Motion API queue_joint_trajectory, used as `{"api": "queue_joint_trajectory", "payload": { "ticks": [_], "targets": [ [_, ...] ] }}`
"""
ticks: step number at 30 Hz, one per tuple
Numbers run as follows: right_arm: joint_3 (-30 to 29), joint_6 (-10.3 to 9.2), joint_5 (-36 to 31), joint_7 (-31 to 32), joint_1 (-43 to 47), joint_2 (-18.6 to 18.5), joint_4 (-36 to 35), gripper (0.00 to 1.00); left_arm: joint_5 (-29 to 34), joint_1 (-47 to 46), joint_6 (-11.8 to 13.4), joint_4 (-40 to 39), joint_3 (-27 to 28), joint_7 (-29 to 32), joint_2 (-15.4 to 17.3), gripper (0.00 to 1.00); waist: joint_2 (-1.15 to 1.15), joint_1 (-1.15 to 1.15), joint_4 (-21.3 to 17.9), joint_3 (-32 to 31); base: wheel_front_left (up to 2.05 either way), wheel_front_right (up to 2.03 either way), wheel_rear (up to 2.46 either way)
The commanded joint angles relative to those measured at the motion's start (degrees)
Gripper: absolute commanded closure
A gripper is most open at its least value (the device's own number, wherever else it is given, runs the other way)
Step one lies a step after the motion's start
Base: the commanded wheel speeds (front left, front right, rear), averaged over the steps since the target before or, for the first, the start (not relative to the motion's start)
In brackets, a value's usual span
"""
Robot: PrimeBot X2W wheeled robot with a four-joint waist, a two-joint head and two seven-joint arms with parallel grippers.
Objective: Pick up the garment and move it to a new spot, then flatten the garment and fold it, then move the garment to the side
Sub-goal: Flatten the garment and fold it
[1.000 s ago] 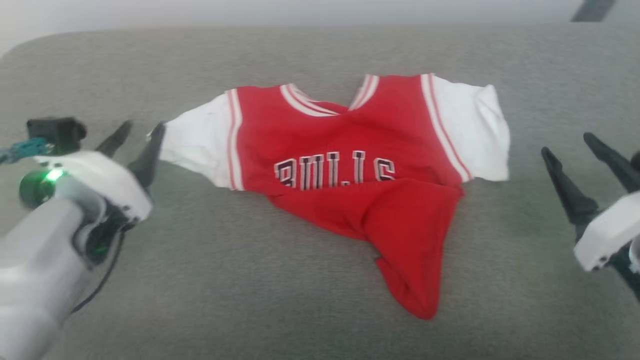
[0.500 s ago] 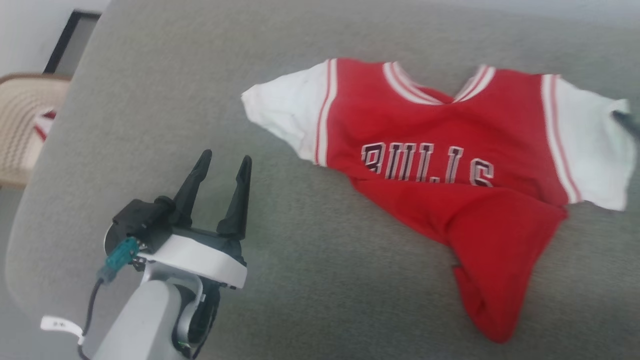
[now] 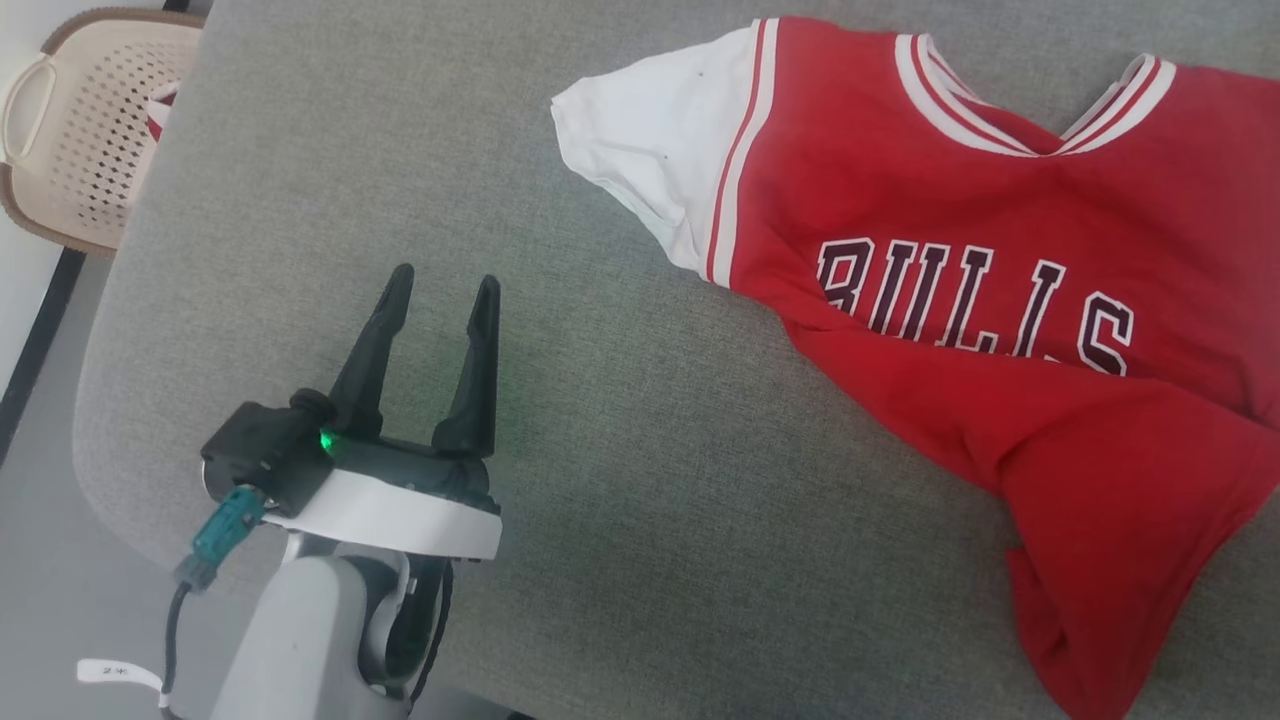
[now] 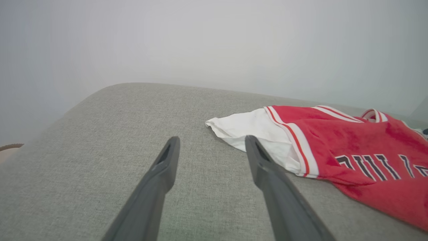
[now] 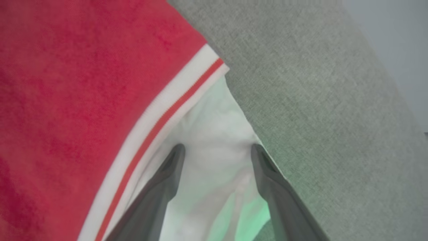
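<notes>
In the upper right of the head view, the garment (image 3: 950,280) lies spread on a grey upholstered surface (image 3: 600,520), a red jersey with white sleeves, white striped trim at the neck and armholes, and the dark lettering BULLS across its chest. Its lower hem is folded and bunched toward the lower right corner of the frame. In the lower left of the same view I see my left gripper (image 3: 444,278) over bare upholstery, well apart from the jersey, with its two dark fingers spread and nothing between them; a small green light (image 3: 325,440) glows at its base. In the left wrist view, the near white sleeve (image 4: 254,134) lies ahead, beyond the tip of the right-hand finger, and the two do not touch. In the right wrist view, my right gripper (image 5: 218,147) is released as well, its fingers parted over the other white sleeve (image 5: 214,127), close beside the red-and-white armhole trim (image 5: 160,124); I cannot tell whether the tips press on the cloth. At the upper left corner of the head view, a cream perforated basket (image 3: 60,150) stands beside the upholstered surface.
</notes>
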Motion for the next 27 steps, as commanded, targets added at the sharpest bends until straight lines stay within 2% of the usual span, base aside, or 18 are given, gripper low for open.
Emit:
{"api": "queue_joint_trajectory", "payload": {
  "ticks": [1, 2, 5, 9, 11, 15, 19, 22, 25, 27],
  "targets": [
    [2.09, -0.01, 0.54, 0.35, 0.4, 0.07, 0.71, 0.02, 0.34, -1.06, -0.33, -0.43, 0.44, -0.24, -0.25, 0.0, 0.0, 0.0, -0.01, 0.49, 0.0, 0.0, 0.0],
    [3.28, -0.01, 1.03, 0.45, 0.07, 0.09, 0.65, 0.31, 0.47, -1.53, -0.45, -0.46, 0.51, -0.24, -0.19, 0.0, 0.0, 0.0, -0.16, 0.55, 0.0, 0.0, 0.0],
    [5.75, -0.01, 2.34, -0.36, -1.41, 0.08, 1.04, 1.0, 1.46, -4.23, -0.58, 0.16, -1.42, -0.25, 2.1, 0.0, 0.0, 0.0, -0.82, 0.6, 0.0, 0.0, 0.0],
    [8.11, -0.05, 3.66, -1.55, -3.67, 0.31, 2.02, 1.0, -0.82, -12.34, -0.62, 2.06, -7.48, -0.25, 8.22, 0.0, 0.0, 0.0, -1.77, 0.98, 0.0, 0.0, 0.0],
    [8.97, -0.07, 3.97, -2.28, -5.03, 0.75, 2.62, 1.0, -2.32, -18.43, -0.63, 4.44, -12.01, 1.06, 12.64, 0.0, 0.0, 0.0, -2.31, 1.44, 0.0, 0.0, 0.0],
    [10.76, -0.11, 4.0, -3.5, -8.41, 1.96, 3.13, 1.0, -11.3, -32.6, -0.59, 9.71, -23.14, 7.99, 19.62, 0.0, 0.0, 0.0, -3.81, 3.16, 0.0, 0.0, 0.0],
    [13.09, -0.11, 4.11, -3.87, -11.6, 3.18, 3.18, 1.0, -26.24, -45.73, -0.59, 14.34, -34.2, 18.79, 23.25, 0.0, 0.0, 0.0, -5.17, 5.13, 0.0, 0.0, 0.0],
    [14.92, -0.11, 4.63, -3.66, -13.97, 3.89, 2.99, 1.0, -35.16, -52.91, -0.6, 17.98, -41.58, 27.5, 25.29, 0.0, 0.0, 0.0, -6.35, 6.59, 0.0, 0.0, 0.0],
    [16.76, -0.11, 5.15, -3.69, -16.06, 4.82, 3.05, 1.0, -41.91, -58.68, -0.61, 20.82, -48.01, 36.25, 26.55, 0.0, 0.0, 0.0, -7.56, 7.74, 0.0, 0.0, 0.0],
    [17.22, -0.11, 5.46, -3.69, -16.64, 5.1, 3.07, 1.0, -44.13, -60.44, -0.61, 21.7, -49.42, 38.24, 26.97, 0.0, 0.0, 0.0, -7.92, 8.14, 0.0, 0.0, 0.0]
  ]
}}
